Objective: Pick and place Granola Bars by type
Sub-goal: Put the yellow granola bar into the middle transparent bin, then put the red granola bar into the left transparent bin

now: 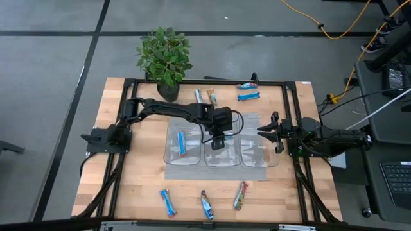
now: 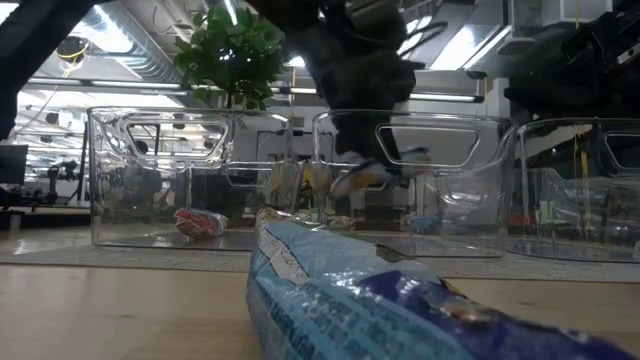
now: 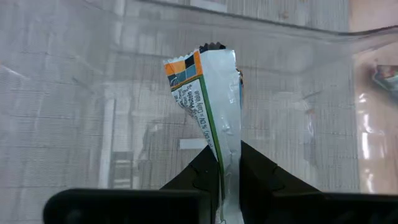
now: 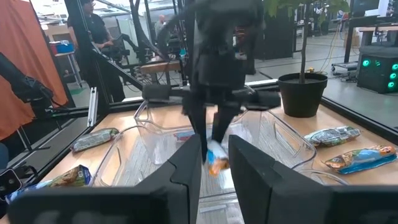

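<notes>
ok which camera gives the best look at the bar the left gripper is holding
The left wrist view: the held bar is in the middle of the frame, silver wrapper with an orange end, pinched in the left gripper over the middle bin. The high view hides it under the arm; the low and right wrist views show only a small glimpse.

Granola Bars (image 1: 203, 205) lie scattered on the table (one blue in the left bin), another held above the middle bin

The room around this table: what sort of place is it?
Probably a robotics lab or workshop. The wooden table sits in a black frame on a taped concrete floor, yellow cables trail across it, and the right wrist view shows more rigs and a person behind.
</notes>
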